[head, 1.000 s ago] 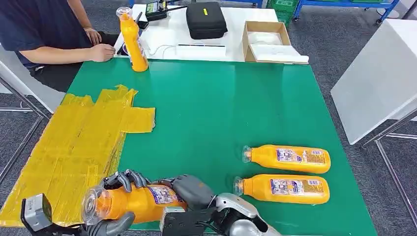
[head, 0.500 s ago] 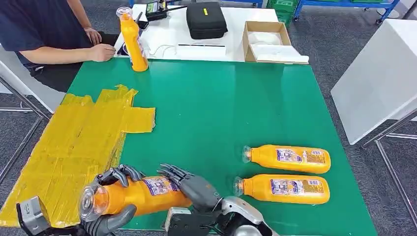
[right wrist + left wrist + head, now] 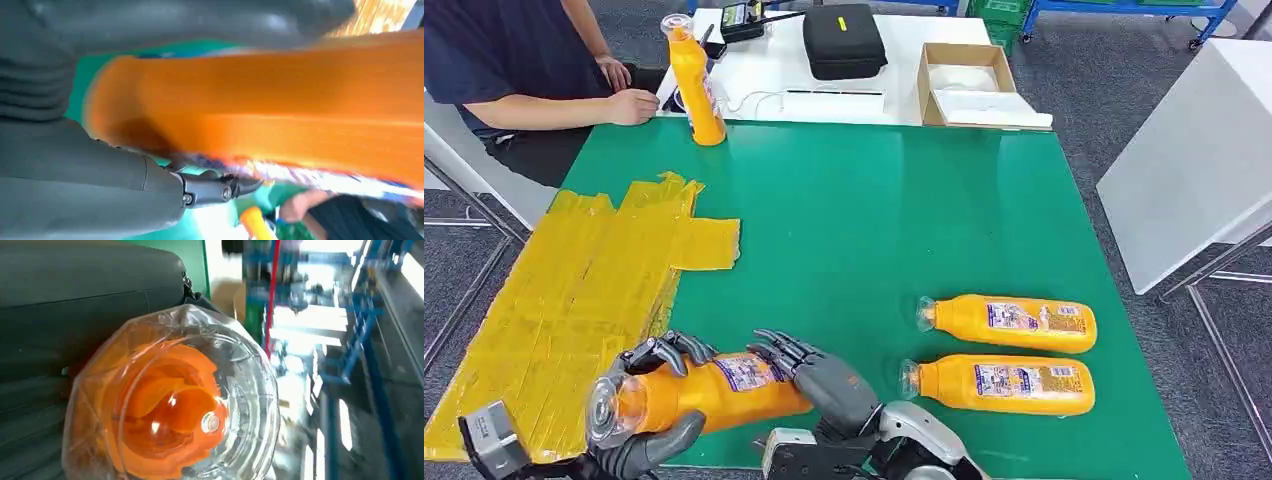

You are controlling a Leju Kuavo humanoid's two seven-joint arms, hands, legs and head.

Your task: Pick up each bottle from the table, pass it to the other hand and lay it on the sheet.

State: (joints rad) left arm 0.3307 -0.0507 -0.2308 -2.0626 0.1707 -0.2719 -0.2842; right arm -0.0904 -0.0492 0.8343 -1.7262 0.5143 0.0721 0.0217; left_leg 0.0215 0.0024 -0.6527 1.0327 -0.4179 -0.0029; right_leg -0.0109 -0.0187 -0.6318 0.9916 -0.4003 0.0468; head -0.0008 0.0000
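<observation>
Handover bottle (image 3: 694, 392) sits horizontal at the near edge of the green surface (image 3: 864, 220), cap end pointing left over the yellow sheet (image 3: 574, 300). Left hand (image 3: 649, 405) grips it at the neck, fingers over the top, thumb underneath. Right hand (image 3: 824, 385) is at the bottle's base end, fingers spread apart; can't tell if they touch the bottle. Two more bottles (image 3: 1007, 323) (image 3: 997, 385) lie on their sides to the right, parallel, just beside each other, caps left. Far edge: upright bottle (image 3: 694, 82) near the corner, person's hand (image 3: 632, 106) beside it. Beyond that, white table (image 3: 894, 40) with a black case (image 3: 842, 40) and cardboard box (image 3: 969, 85).
</observation>
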